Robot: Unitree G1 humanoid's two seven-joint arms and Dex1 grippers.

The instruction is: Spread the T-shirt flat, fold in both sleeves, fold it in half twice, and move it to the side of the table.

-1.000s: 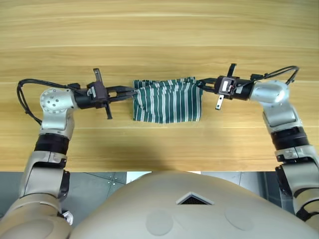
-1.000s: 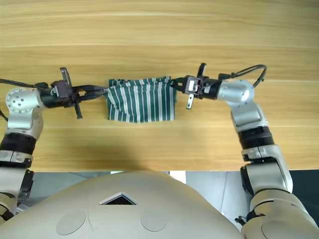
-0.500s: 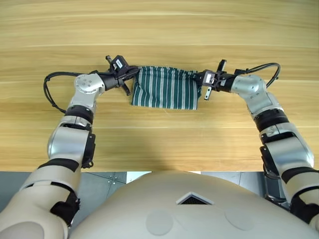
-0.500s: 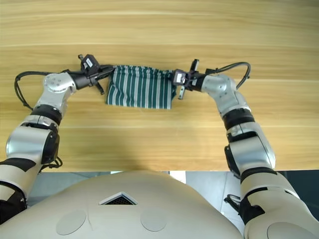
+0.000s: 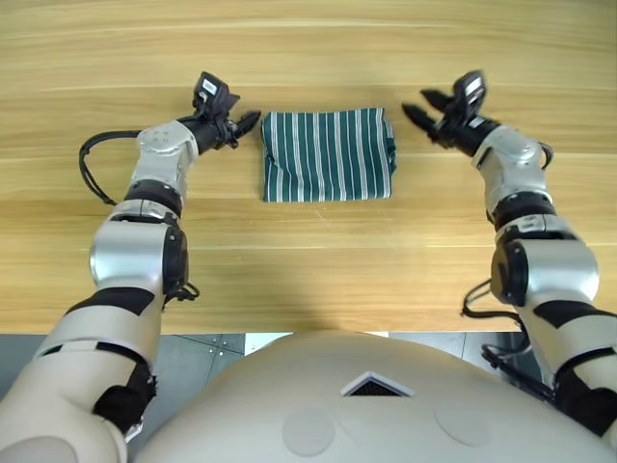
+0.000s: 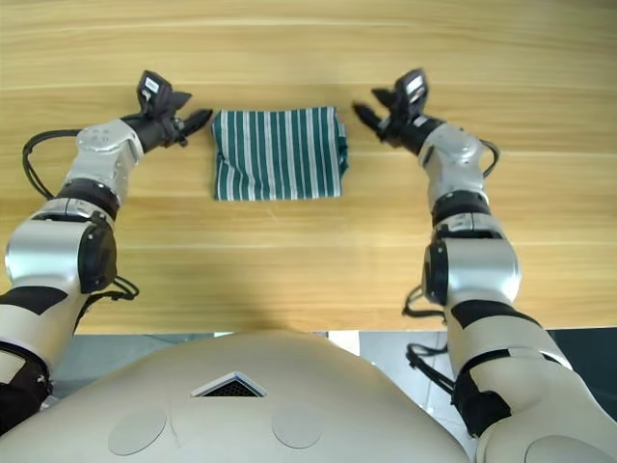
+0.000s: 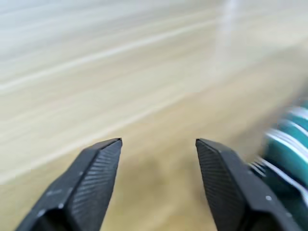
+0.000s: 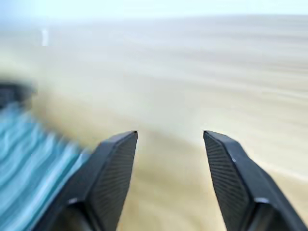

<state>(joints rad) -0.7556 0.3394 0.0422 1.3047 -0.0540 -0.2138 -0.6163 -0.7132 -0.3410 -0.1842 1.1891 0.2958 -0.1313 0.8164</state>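
Note:
The T-shirt [image 5: 328, 154], green with white stripes, lies folded into a small rectangle on the wooden table [image 5: 308, 251]. My left gripper [image 5: 248, 122] is open just left of the shirt's far left corner, apart from the cloth. My right gripper [image 5: 422, 106] is open a little right of the far right corner, also holding nothing. In the left wrist view the open gripper [image 7: 159, 142] has a blurred edge of the shirt [image 7: 288, 144] beside one finger. In the right wrist view the open gripper [image 8: 170, 134] has the shirt [image 8: 24, 144] off to one side.
Bare wood surrounds the shirt on every side. The table's near edge [image 5: 308, 331] runs below the arms. Black cables loop beside the left forearm [image 5: 92, 164] and by the right wrist [image 5: 545, 154].
Both grippers let go of the shirt's far corners and opened, drawing away to the sides. The shirt dropped flat as a folded rectangle. The arms swung farther across the table.

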